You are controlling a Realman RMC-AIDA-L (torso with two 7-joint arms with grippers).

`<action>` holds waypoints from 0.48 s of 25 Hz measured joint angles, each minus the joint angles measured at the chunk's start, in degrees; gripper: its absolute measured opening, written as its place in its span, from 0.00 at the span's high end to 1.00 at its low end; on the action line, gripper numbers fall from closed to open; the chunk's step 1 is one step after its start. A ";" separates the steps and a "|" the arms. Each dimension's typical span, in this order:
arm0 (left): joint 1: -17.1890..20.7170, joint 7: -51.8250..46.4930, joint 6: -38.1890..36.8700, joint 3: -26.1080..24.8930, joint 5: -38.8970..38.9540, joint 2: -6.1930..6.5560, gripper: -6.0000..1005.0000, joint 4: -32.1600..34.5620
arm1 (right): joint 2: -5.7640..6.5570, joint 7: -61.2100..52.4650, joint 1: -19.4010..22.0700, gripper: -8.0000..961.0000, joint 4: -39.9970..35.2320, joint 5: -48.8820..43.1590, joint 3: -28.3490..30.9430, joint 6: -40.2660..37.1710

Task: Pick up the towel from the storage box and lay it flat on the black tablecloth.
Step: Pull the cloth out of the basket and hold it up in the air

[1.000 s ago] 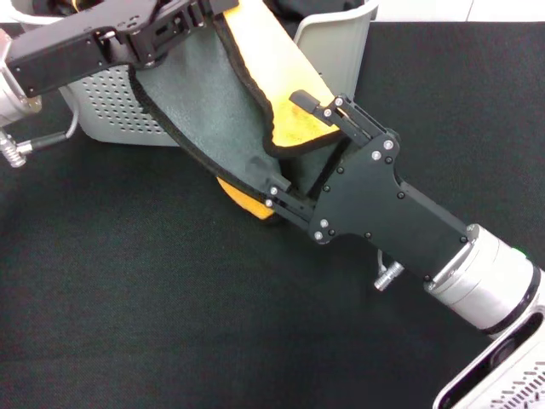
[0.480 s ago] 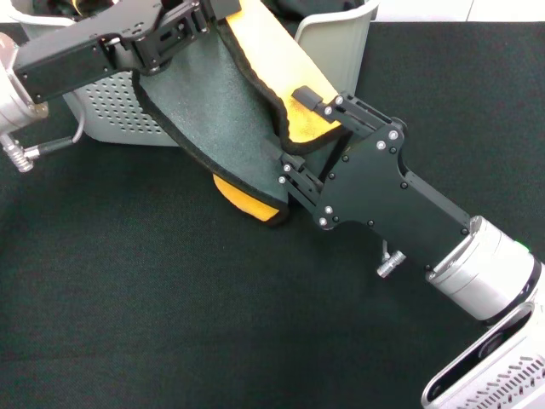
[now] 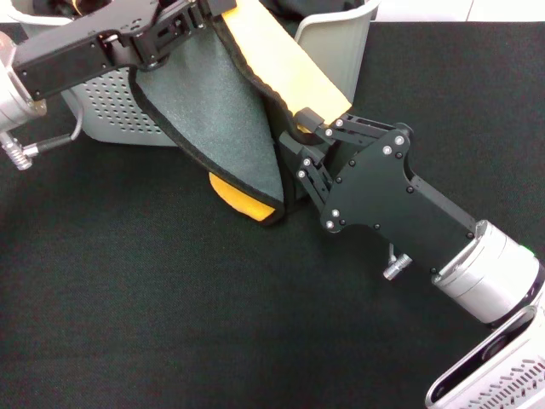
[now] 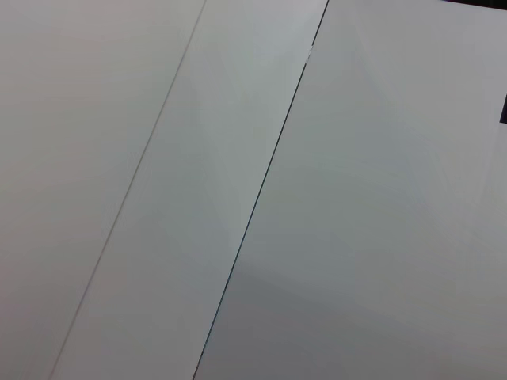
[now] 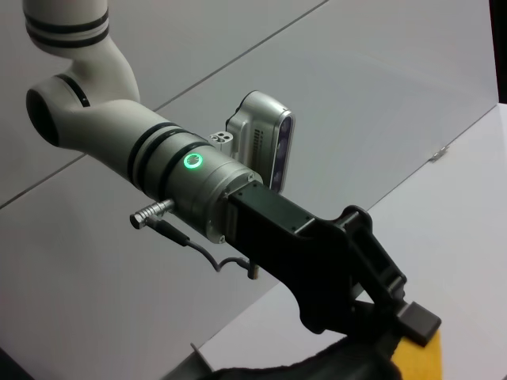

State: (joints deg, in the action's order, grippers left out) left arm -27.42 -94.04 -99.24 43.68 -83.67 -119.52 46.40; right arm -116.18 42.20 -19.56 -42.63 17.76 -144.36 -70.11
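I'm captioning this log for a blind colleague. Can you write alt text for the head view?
The left gripper holds the towel up, grey-green face forward with an orange-yellow fold showing: the left gripper shut on its top corner, the right gripper closing on its black-edged side. The towel hangs in front of the storage box, its lower tip reaching the black tablecloth.
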 joint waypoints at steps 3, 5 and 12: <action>-0.05 0.03 0.02 0.01 -0.39 0.05 0.98 0.00 | 0.00 0.22 -0.10 0.71 0.13 0.18 0.18 -0.12; -0.05 0.29 0.02 0.13 -0.60 0.09 0.98 0.00 | 0.00 0.29 -0.22 0.79 0.13 1.41 0.11 -0.65; -0.13 3.21 -0.06 0.34 -1.54 0.26 0.98 -2.62 | 0.00 0.43 -0.42 0.93 0.24 4.27 -0.07 -1.14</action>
State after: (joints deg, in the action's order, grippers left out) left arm -27.55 -90.83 -99.31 44.02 -85.21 -119.25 43.78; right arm -116.18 42.63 -19.98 -42.40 22.03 -144.42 -71.25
